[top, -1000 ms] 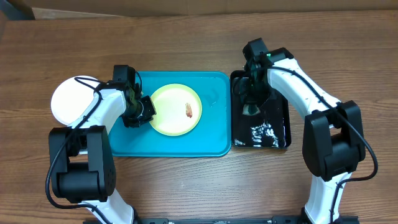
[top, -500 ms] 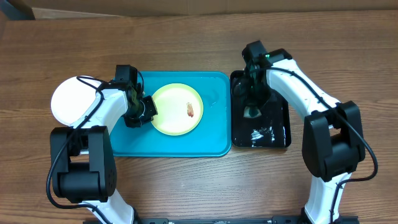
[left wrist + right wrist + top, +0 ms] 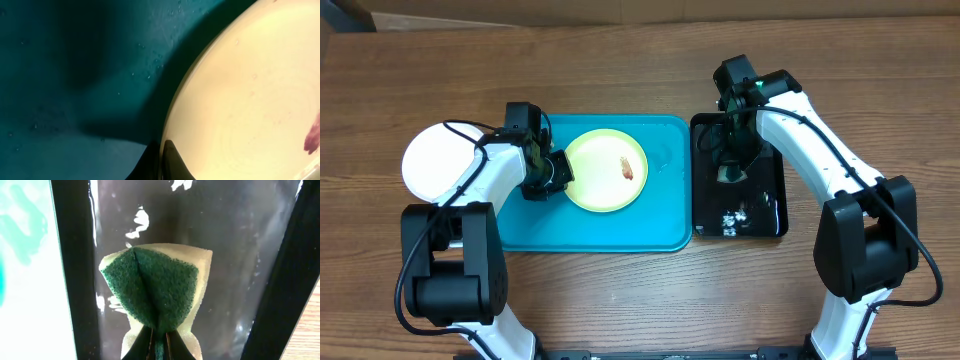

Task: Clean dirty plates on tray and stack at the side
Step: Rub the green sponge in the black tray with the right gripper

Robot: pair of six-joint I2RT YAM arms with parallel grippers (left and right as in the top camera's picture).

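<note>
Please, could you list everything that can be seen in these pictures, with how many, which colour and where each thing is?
table: 1, brown wood, under everything
turquoise tray: 1, turquoise-blue, middle of the table
yellow-green plate: 1, pale yellow-green, on the turquoise tray, in its far half
red smear: 1, reddish, on the yellow-green plate, right of its middle
white plate: 1 seen, white, on the table left of the turquoise tray
black tray: 1, glossy black, wet, right beside the turquoise tray
sponge: 1, green with a pale yellow side, over the black tray
left pincer: 1, black, shut on the left rim of the yellow-green plate
right pincer: 1, black, shut on the sponge
</note>
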